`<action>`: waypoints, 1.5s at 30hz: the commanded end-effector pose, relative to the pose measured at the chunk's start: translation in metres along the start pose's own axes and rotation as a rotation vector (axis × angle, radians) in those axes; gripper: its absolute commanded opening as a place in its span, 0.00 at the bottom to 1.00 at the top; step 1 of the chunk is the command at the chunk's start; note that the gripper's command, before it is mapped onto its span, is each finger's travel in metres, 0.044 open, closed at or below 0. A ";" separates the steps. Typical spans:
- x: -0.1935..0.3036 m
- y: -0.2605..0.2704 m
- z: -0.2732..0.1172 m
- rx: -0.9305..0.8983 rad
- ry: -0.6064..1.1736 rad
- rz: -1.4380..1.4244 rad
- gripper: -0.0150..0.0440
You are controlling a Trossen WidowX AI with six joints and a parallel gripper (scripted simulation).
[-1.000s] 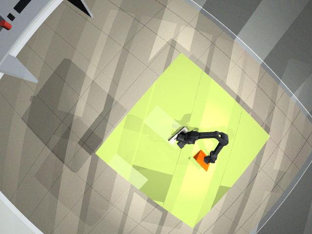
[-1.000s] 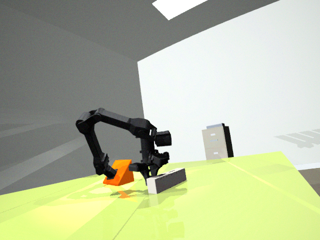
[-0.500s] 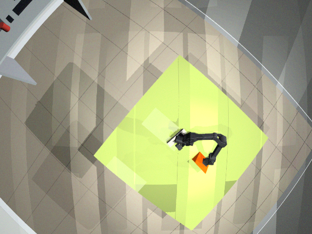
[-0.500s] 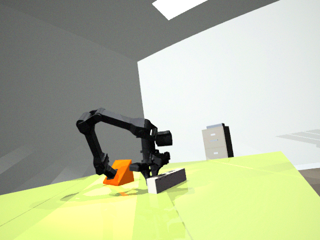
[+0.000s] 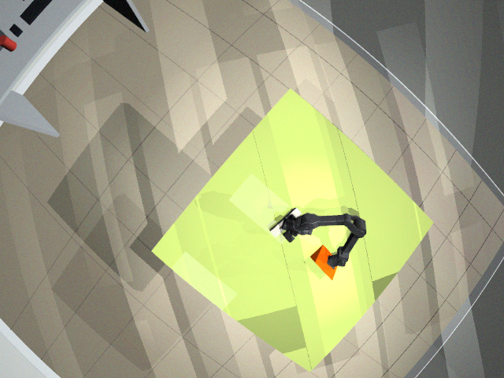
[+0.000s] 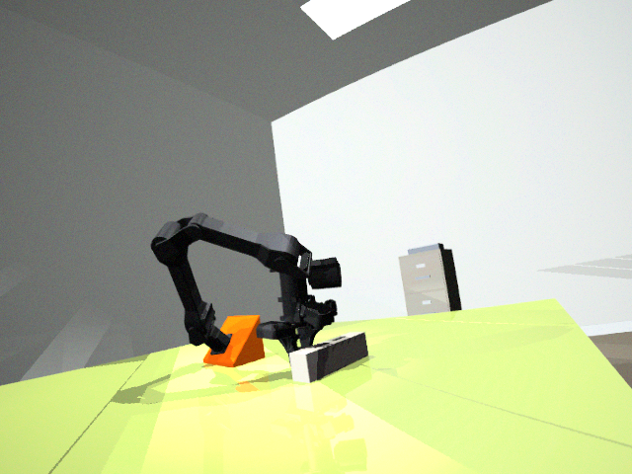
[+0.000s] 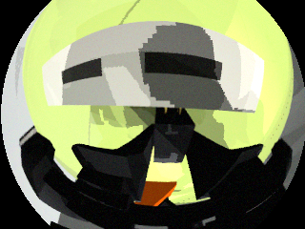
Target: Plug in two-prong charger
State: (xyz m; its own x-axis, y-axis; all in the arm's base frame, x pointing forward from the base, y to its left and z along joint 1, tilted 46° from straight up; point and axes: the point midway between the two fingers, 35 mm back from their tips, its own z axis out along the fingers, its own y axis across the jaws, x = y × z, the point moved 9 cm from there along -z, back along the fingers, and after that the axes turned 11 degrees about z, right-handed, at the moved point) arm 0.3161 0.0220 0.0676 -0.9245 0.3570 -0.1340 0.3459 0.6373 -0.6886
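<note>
The power strip (image 5: 275,231) (image 6: 342,357) (image 7: 114,45) is a long white bar on the green table. Its top shows two dark recesses in the wrist view, a left one (image 7: 82,71) and a wider right one (image 7: 183,65). My gripper (image 6: 299,348) (image 7: 168,128) is shut on the black charger (image 7: 172,145), close beside the strip. The charger's two brass prongs (image 7: 180,111) point toward the strip and show at its near long edge, below the right recess. They are not seen inside an outlet. Whether they touch the strip cannot be told. In the top view the arm hides the charger.
An orange wedge-shaped block (image 5: 324,262) (image 6: 250,344) (image 7: 157,191) stands at the arm's base, behind the gripper. The green table (image 5: 301,134) (image 6: 485,367) carries the arm and the strip. A filing cabinet (image 6: 424,285) stands beyond the table.
</note>
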 end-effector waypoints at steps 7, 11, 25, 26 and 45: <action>-0.004 0.001 0.000 0.005 0.000 -0.007 0.25; -0.005 0.001 0.000 0.005 0.000 -0.007 0.25; -0.009 0.002 0.000 0.005 0.000 -0.007 0.25; -0.010 0.002 0.000 0.005 0.000 -0.006 0.25; -0.017 0.003 -0.001 0.005 -0.001 -0.006 0.25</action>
State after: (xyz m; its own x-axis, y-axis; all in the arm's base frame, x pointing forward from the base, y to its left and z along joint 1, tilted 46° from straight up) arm 0.3269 0.0205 0.0681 -0.9290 0.3520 -0.1140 0.3273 0.6379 -0.6971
